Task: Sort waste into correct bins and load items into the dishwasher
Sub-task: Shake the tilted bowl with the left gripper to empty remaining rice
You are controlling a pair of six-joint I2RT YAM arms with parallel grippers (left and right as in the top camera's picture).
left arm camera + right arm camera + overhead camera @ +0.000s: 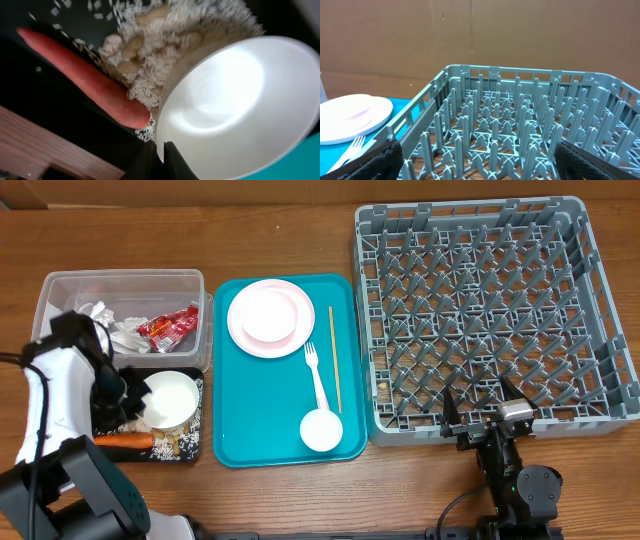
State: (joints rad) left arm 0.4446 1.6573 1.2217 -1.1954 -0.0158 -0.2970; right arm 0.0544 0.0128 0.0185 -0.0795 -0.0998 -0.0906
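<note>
Left gripper [166,150] pinches the rim of the white bowl [235,105], probably light, rigid and slick, so grip there firmly; right gripper [482,405] stands wide

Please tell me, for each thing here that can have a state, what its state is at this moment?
left gripper, shut on the white bowl at its rim.
right gripper, open, holding nothing.
white bowl, empty, over the black tray.
black tray, holds carrot and rice.
clear tub, holds napkins and red wrapper.
dish rack, no dishes in it.
pink plate, on the teal tray, with a bowl on it.
fork, lying flat on the teal tray.
</note>
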